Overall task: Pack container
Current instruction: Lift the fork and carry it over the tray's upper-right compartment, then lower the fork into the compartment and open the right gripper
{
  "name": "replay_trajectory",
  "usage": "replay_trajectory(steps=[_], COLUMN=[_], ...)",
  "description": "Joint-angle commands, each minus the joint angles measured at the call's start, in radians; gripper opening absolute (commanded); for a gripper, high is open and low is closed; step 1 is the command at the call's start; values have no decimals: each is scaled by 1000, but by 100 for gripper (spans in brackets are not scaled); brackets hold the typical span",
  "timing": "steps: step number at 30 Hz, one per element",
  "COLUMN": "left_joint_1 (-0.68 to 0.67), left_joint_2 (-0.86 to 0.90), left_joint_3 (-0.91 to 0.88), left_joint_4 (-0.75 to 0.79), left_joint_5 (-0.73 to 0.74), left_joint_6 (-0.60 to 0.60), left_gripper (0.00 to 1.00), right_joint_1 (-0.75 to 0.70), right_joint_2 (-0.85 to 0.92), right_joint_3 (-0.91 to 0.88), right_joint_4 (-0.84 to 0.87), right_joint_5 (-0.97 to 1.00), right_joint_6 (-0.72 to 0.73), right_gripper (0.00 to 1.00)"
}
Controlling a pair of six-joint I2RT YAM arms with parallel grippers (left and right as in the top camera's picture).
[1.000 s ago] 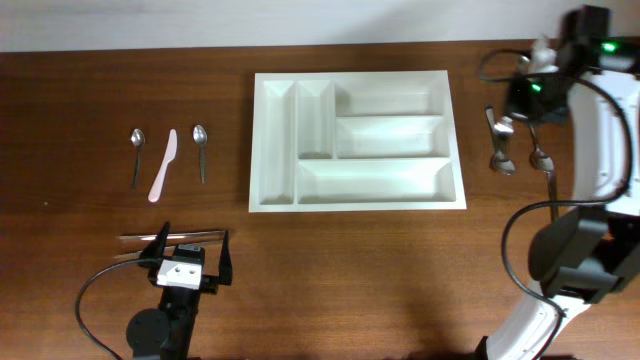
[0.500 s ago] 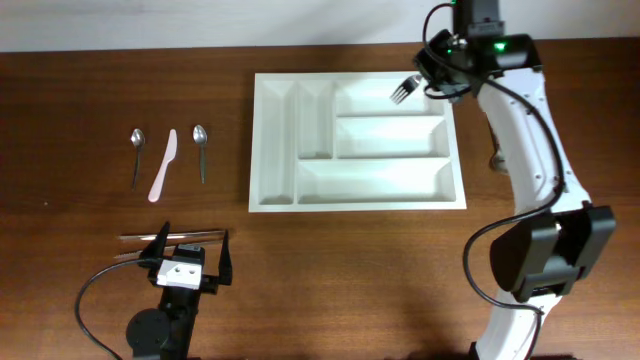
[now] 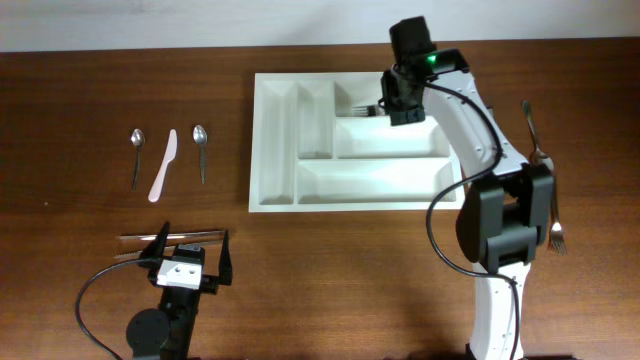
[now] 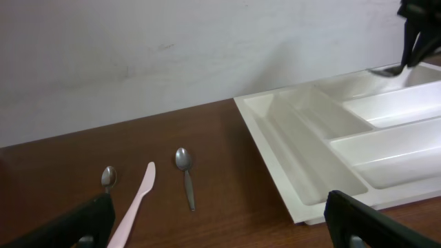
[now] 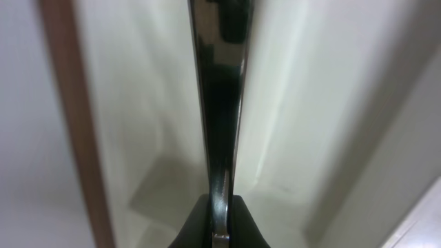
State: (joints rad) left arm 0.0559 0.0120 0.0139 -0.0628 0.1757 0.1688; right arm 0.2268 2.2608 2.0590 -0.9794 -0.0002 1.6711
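The white cutlery tray point(image 3: 275, 140) lies at the table's middle; it also shows at the right of the left wrist view point(image 4: 303, 172). My right gripper point(image 3: 400, 105) is shut on a metal fork point(image 3: 366, 108) and holds it low over the tray's top long compartment, tines pointing left. In the right wrist view the fork's handle point(image 5: 217, 103) runs up from the shut fingers point(image 5: 219, 213) over the white tray floor point(image 5: 138, 138). My left gripper point(image 3: 193, 240) is open and empty near the front left edge, its fingers low in its own view point(image 4: 220, 227).
Two spoons point(image 3: 137, 142) point(image 3: 200, 140) and a pink plastic knife point(image 3: 163, 165) lie left of the tray. Thin metal sticks point(image 3: 140, 238) lie by the left gripper. More metal cutlery point(image 3: 530, 125) lies at the right, partly hidden by the right arm.
The right arm swung from the far right of the table leftward with the fork, to over the tray's top compartment. The left arm has not moved.
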Motion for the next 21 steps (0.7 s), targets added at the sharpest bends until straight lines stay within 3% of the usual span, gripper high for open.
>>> replay_trajectory(steps=[1, 11, 18, 21], left_joint_1=[6, 6, 6, 6], left_joint_2=[-7, -7, -7, -7], left_joint_3=[-5, -5, -5, -5], left_joint_4=[-2, -2, -2, -2], left_joint_5=[-7, -7, -7, -7], left_joint_6=[13, 13, 13, 13], left_gripper=[99, 99, 99, 99], right_joint_1=[15, 14, 14, 11], right_joint_2=[11, 19, 19, 19], right_joint_3=[16, 16, 16, 16], right_joint_4=[-22, -64, -156, -173], right_joint_5=[2, -2, 63, 106], right_joint_6=[130, 302, 290, 190], right_gripper=[5, 8, 10, 11])
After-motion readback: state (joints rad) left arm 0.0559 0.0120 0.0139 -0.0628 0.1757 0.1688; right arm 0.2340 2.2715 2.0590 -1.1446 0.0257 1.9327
